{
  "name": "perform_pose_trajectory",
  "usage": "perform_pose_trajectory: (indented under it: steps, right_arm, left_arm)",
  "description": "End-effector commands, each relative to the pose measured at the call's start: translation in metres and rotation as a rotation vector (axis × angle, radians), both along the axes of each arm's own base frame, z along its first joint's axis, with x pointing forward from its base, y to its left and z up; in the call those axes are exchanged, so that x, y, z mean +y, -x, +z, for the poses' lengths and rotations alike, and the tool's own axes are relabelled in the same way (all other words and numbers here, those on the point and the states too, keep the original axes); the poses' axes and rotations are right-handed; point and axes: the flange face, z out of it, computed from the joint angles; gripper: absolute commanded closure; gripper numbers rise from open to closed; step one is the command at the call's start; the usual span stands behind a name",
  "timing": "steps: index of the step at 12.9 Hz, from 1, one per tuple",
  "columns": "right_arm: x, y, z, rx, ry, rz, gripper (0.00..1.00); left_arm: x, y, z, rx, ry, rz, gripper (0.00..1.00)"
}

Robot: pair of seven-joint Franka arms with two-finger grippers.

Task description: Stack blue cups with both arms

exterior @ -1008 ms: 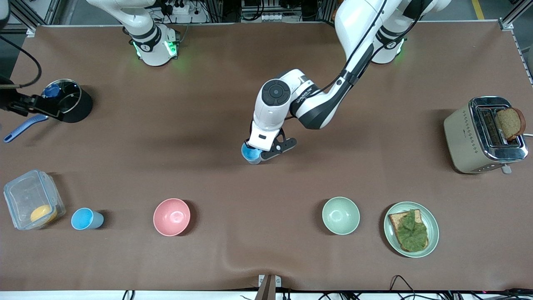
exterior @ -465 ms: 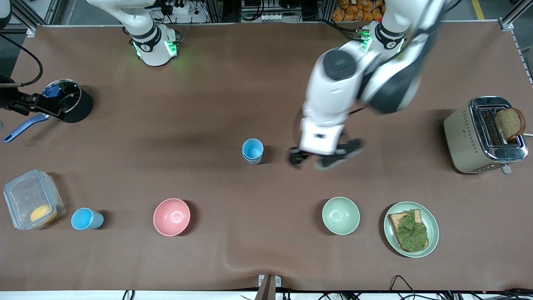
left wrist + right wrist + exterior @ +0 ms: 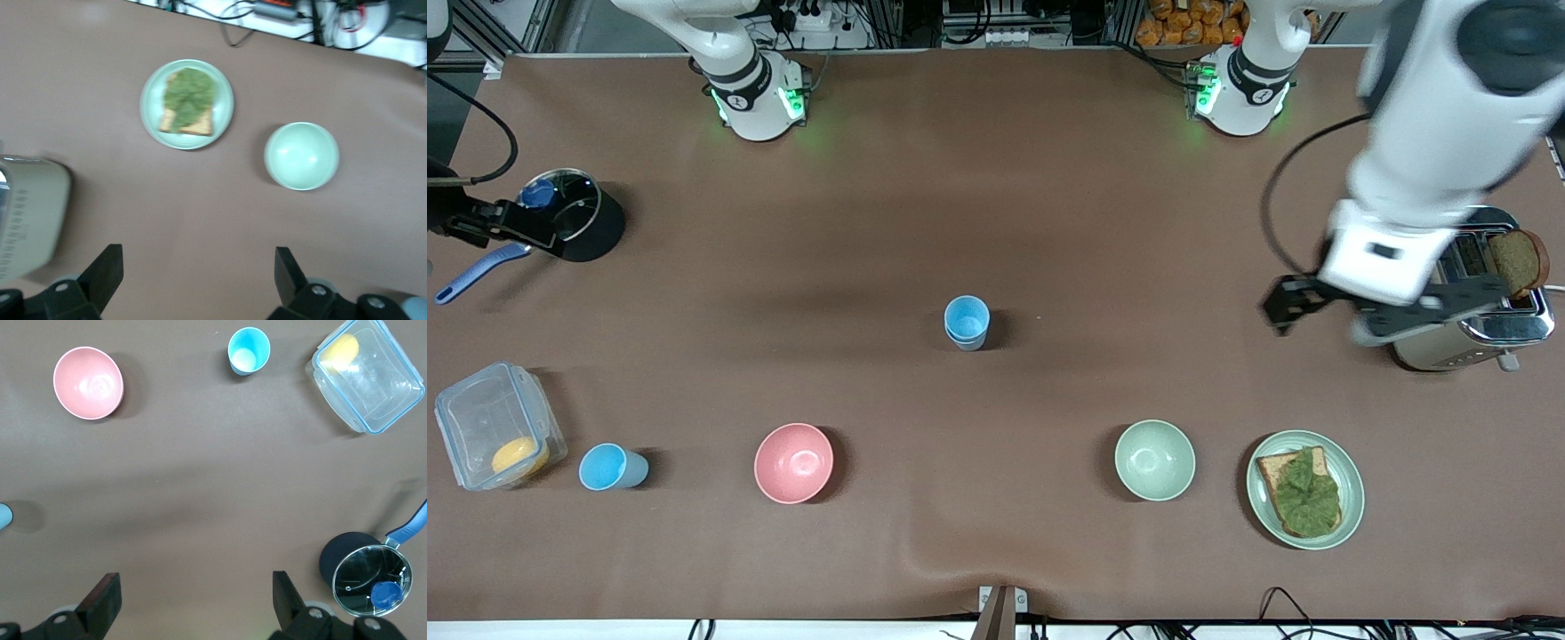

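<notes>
Two cups sit nested as a stack (image 3: 967, 322) mid-table, and one loose cup (image 3: 611, 467) stands upright toward the right arm's end, between the clear box (image 3: 498, 436) and the pink bowl (image 3: 793, 462), nearer the front camera than the stack. Left gripper (image 3: 1356, 316) is up in the air by the toaster (image 3: 1458, 293), fingers spread wide, holding nothing; park it there and let it wait. Right gripper (image 3: 193, 603) hangs over the table near the pot (image 3: 363, 570), fingers apart and empty, so the next pick looks like its job. You bring it over the loose cup, centre the rim between the fingers, come straight down and close on the wall just under the rim. Don't clip the box; it's just beside the cup. Squeeze lightly, as thin plastic likely flexes. Lift clear, carry over the stack, line up the axes, lower straight in. A tilted entry could tip the stack.
</notes>
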Motion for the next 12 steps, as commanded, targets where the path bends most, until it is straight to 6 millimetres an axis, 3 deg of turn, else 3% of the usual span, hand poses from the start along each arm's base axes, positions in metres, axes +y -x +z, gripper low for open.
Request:
perform_pose_trajectory:
  steps: [1,3,4,7,12]
  right_arm:
    - [0.000,0.006,0.007,-0.016,0.007,0.011,0.00]
    - [-0.001,0.005,0.007,-0.015,0.008,0.009,0.00]
    - [0.000,0.005,0.008,-0.018,0.010,0.011,0.00]
    - [0.002,0.004,0.008,-0.017,0.013,0.015,0.00]
    - [0.003,0.003,0.006,-0.012,0.014,0.017,0.00]
  left_arm:
    - [0.035,0.014,0.012,0.029,0.012,-0.069,0.00]
    - [0.049,0.022,0.023,0.039,-0.009,-0.181,0.00]
    - [0.069,0.027,0.026,0.058,-0.010,-0.187,0.00]
    - [0.097,0.038,0.029,0.080,0.027,-0.253,0.00]
    - [0.105,0.041,0.027,0.109,0.035,-0.286,0.00]
